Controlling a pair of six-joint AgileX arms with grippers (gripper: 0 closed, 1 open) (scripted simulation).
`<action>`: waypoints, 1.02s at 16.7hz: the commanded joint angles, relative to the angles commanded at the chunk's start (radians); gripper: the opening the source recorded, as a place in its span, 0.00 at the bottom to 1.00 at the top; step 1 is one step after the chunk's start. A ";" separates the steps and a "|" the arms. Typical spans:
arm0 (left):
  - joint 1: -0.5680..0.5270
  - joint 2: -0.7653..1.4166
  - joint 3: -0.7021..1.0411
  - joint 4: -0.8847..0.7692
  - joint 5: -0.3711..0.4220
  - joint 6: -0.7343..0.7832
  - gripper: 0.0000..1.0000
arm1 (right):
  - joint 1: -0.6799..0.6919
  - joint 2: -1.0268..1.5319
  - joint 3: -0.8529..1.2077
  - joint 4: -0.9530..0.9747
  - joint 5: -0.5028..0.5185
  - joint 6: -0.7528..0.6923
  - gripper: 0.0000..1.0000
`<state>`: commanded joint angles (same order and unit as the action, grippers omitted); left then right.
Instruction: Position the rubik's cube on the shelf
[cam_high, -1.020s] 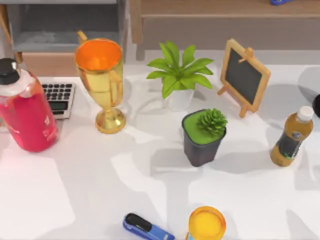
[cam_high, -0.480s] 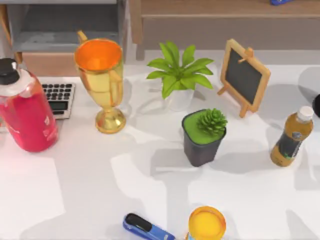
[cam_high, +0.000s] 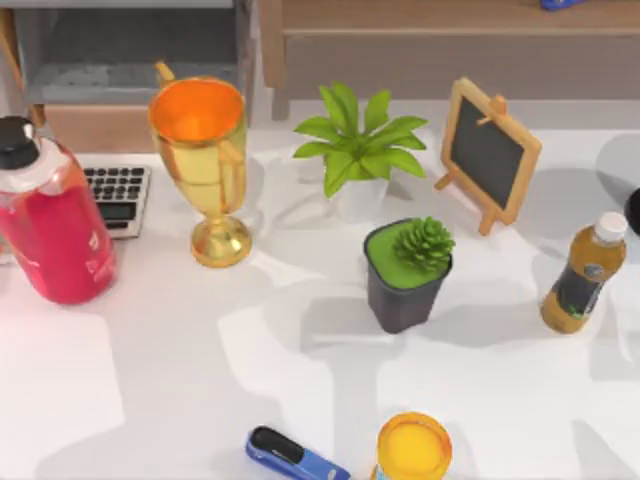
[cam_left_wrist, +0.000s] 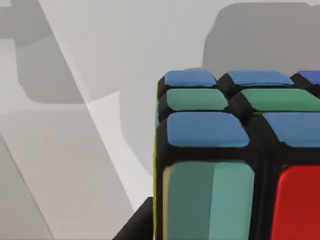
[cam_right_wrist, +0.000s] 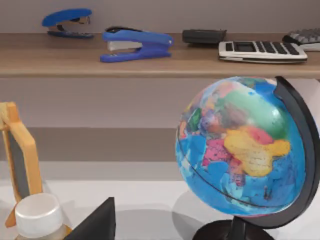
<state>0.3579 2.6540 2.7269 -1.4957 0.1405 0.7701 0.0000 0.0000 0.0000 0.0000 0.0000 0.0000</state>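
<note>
The rubik's cube (cam_left_wrist: 235, 160) is sitting hard against the left wrist camera above bare table (cam_left_wrist: 75, 150); whether the left gripper is pinching it cannot be told. Crossing rightward to the shelf (cam_high: 440, 15), the cube risks clipping the trophy (cam_high: 205, 160) or plant (cam_high: 355, 145).

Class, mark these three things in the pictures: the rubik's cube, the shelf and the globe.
rubik's cube (cam_left_wrist: 207, 129): left wrist view, a blue square.
shelf (cam_right_wrist: 150, 65): right wrist view, bare board beside the stapler.
globe (cam_right_wrist: 235, 150): right wrist view, middle of the sphere.
</note>
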 joint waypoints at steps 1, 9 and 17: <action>0.008 -0.017 -0.011 -0.007 -0.009 0.003 0.00 | 0.000 0.000 0.000 0.000 0.000 0.000 1.00; -0.036 -0.449 -0.118 0.168 -0.172 0.083 0.00 | 0.000 0.000 0.000 0.000 0.000 0.000 1.00; -0.456 -0.794 -0.292 0.819 -0.368 0.099 0.00 | 0.000 0.000 0.000 0.000 0.000 0.000 1.00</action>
<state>-0.0983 1.8601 2.4346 -0.6772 -0.2279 0.8691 0.0000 0.0000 0.0000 0.0000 0.0000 0.0000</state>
